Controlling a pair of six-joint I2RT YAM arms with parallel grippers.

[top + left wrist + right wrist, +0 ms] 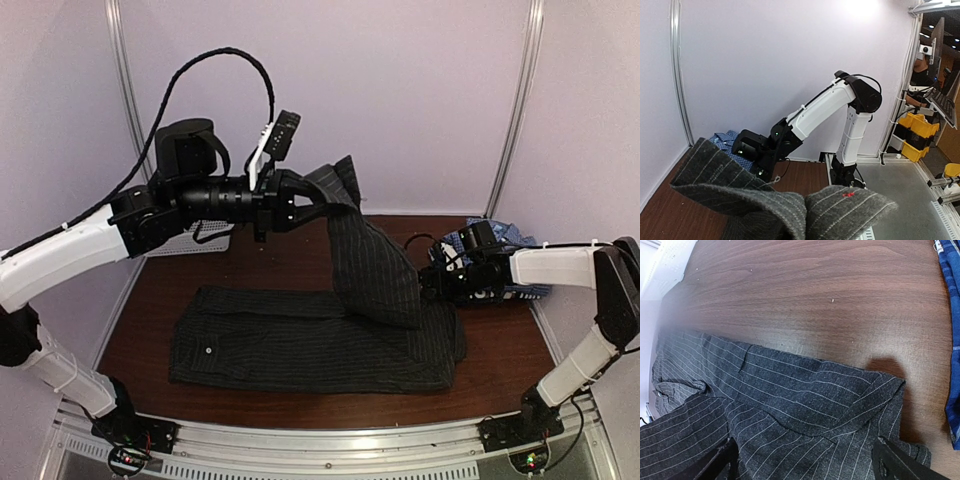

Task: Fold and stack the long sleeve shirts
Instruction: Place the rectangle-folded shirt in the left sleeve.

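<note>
The black pinstriped shirt (300, 345) lies mid-way across the surface (250, 262). One flap is lifted toward twelve o'clock, pinched tight in the left tool (312, 207). The right tool (438, 282) hangs at two o'clock over the shirt's edge, fingers spread. With nothing pinning that edge, a further pull could drag the whole shirt, or the cloth could slip free.

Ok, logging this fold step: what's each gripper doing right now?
Left gripper: shut on the black pinstriped shirt.
Right gripper: open, over that shirt.

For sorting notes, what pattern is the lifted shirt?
The shirt is black with light pinstripes, clearest in the right wrist view.
</note>
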